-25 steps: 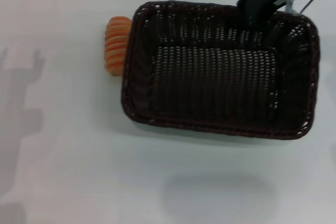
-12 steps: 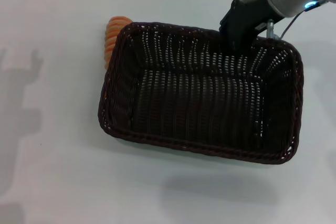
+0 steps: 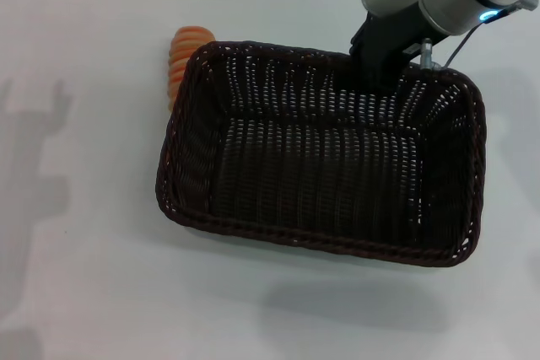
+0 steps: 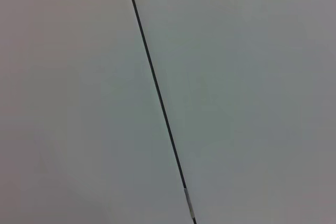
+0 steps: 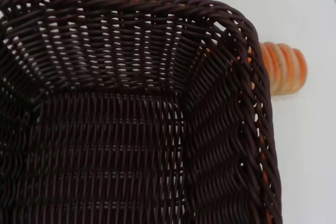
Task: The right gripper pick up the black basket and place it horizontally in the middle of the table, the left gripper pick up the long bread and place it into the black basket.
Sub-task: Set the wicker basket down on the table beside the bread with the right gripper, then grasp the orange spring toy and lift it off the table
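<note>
White table (image 3: 93, 276): black basket (image 3: 321, 166) mid-table, right gripper (image 3: 380, 65) apparently clamped on its far rim, long bread (image 3: 184, 61) touching its far-left corner.

You will find no readable text, label, brand, number or sign anywhere here, neither on the arm nor on anything lying before it.
</note>
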Controlling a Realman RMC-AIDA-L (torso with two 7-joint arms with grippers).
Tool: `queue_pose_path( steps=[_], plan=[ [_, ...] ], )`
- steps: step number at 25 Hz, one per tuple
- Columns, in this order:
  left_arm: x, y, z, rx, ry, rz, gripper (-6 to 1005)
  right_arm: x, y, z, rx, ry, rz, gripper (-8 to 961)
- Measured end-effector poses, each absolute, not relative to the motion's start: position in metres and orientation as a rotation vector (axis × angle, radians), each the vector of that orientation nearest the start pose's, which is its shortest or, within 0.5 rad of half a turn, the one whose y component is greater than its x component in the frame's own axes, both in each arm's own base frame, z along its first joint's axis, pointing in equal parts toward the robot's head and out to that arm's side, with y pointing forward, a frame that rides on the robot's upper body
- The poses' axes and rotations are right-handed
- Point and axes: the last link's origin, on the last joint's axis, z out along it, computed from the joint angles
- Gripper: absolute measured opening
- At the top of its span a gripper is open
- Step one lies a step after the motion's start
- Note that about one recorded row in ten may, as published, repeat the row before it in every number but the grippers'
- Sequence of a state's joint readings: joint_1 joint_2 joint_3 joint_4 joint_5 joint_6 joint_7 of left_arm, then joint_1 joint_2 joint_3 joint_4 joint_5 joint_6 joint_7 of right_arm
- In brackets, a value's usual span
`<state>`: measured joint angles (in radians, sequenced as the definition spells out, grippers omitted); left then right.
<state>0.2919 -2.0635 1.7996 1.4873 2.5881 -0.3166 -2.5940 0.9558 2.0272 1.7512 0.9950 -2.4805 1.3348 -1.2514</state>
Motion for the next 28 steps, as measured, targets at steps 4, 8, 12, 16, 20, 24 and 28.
queue_pose_path(
  steps=[4, 8, 12, 16, 20, 24, 28],
  plan=[
    [-0.279, 0.276, 0.072, -1.481, -0.461, -0.333, 826, 0.099, 0.416, -0.030, -2.755, -0.226, -0.556, 305],
    [-0.278, 0.276, 0.072, -1.483, -0.460, -0.338, 826, 0.095, 0.415, -0.032, -2.733, -0.235, -0.556, 352],
    [-0.275, 0.276, 0.070, -1.487, -0.459, -0.344, 826, 0.083, 0.416, -0.026, -2.680, -0.240, -0.498, 450],
    [-0.270, 0.276, 0.071, -1.491, -0.452, -0.355, 826, 0.066, 0.410, -0.007, -2.592, -0.255, -0.378, 600],
    [-0.258, 0.279, 0.074, -1.519, -0.456, -0.369, 826, 0.049, 0.387, 0.042, -2.407, -0.245, -0.151, 623],
    [-0.241, 0.284, 0.077, -1.573, -0.462, -0.381, 826, 0.054, 0.358, 0.089, -2.250, -0.144, 0.027, 629],
    [-0.228, 0.288, 0.081, -1.588, -0.448, -0.406, 826, 0.083, 0.337, 0.114, -2.185, 0.015, 0.188, 629]
  ],
)
